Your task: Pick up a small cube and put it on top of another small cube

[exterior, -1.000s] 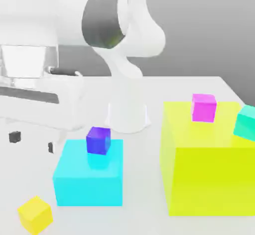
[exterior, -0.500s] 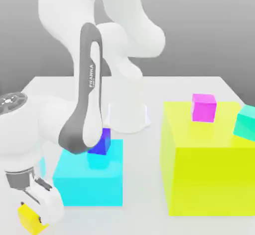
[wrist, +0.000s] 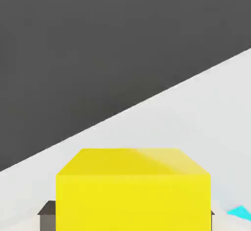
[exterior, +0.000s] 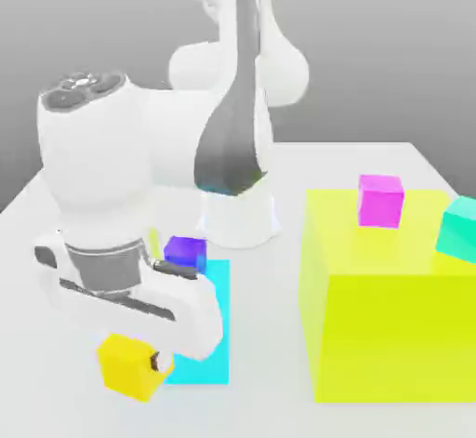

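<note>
Pinching the small yellow cube [exterior: 126,367] in the pincer [wrist: 130,218], toward the exterior view's left, near the cyan block [exterior: 212,334] and partly hidden blue cube [exterior: 186,252]. Toward the exterior view's right, past open table [exterior: 265,371], standing tall: a yellow-green block [exterior: 395,338], bearing magenta [exterior: 380,201] and turquoise cubes [exterior: 460,230]

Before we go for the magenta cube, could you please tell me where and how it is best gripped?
I'd come straight down and pinch two opposite upright sides of the magenta cube: it sits flat on the yellow-green block, its top uncovered, those sides flat and parallel.
</note>
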`<state>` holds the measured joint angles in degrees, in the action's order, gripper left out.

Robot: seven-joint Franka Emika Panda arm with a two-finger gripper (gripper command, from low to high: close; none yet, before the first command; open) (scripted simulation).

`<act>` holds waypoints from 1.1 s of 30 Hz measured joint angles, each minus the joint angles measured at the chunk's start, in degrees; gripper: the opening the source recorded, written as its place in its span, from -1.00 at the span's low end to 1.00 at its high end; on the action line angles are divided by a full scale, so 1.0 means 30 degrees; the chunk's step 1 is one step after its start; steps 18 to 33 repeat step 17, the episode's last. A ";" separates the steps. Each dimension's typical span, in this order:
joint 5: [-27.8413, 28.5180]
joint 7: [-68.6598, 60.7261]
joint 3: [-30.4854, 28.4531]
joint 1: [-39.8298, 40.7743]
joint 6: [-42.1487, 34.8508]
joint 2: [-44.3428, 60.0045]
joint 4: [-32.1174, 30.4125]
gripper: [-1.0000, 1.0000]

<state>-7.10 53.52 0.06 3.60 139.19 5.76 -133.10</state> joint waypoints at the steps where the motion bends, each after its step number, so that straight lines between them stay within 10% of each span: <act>1: 0.0008 0.0064 0.0455 -0.0950 -0.0649 -0.0579 0.0104 -1.00; 9: 0.0708 0.1259 0.4432 -0.6691 -0.7294 -0.5812 0.1591 -1.00; 13: 0.0992 0.1614 0.5378 -0.7352 -0.6011 -0.5680 0.0366 -1.00; 14: 0.1035 0.1658 0.5457 -0.7371 -0.5386 -0.5458 -0.0044 1.00; 33: 0.1035 0.1658 0.5457 -0.7371 -0.5386 -0.5458 -0.0044 1.00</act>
